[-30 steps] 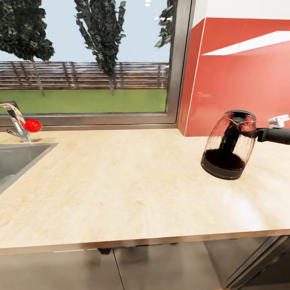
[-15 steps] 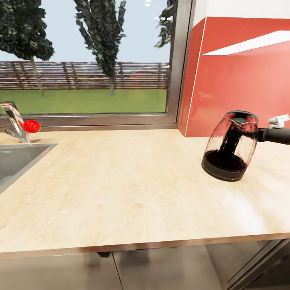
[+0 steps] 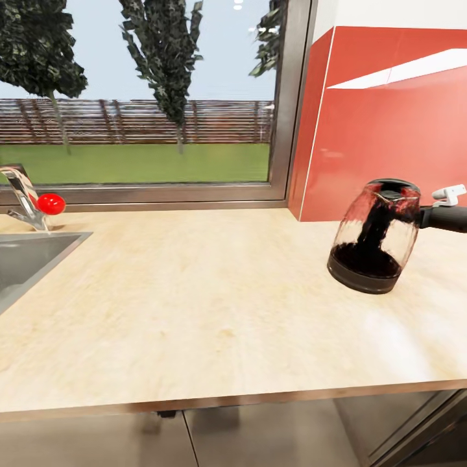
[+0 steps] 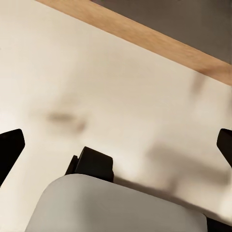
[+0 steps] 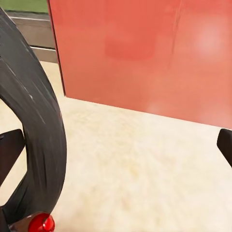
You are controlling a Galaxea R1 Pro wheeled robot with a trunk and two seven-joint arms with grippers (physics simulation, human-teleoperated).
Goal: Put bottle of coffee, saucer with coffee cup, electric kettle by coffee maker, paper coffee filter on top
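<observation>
Now, the electric kettle [image 3: 375, 237] is the story here. In the last second it has stayed where it was, standing upright on the kitchen countertop [image 3: 194, 292]. That reads to me like a kettle already set down, not a carry.

Look along the right claw [image 5: 116, 145]. Its fingers stand spread wide, and the kettle's black handle [image 5: 38, 121] curves close against one finger. The far finger is well clear of it, so nothing is pinched between the two. The kettle's glass body stands beyond that handle, away from the claw. The countertop lies below the fingers, and the red wall panel [image 5: 145, 53] rises straight ahead of them.

Over on the other side, the left claw [image 4: 116, 145] is spread too and holds nothing. It hovers above bare worktop, with the wooden edge [image 4: 145, 38] ahead of its fingertips.

What does it mean for the task? The kettle already rests on its base. Whether this spot is beside the coffee maker, I cannot tell. The risk is small, because a kettle standing this upright should not rock or tip.
</observation>
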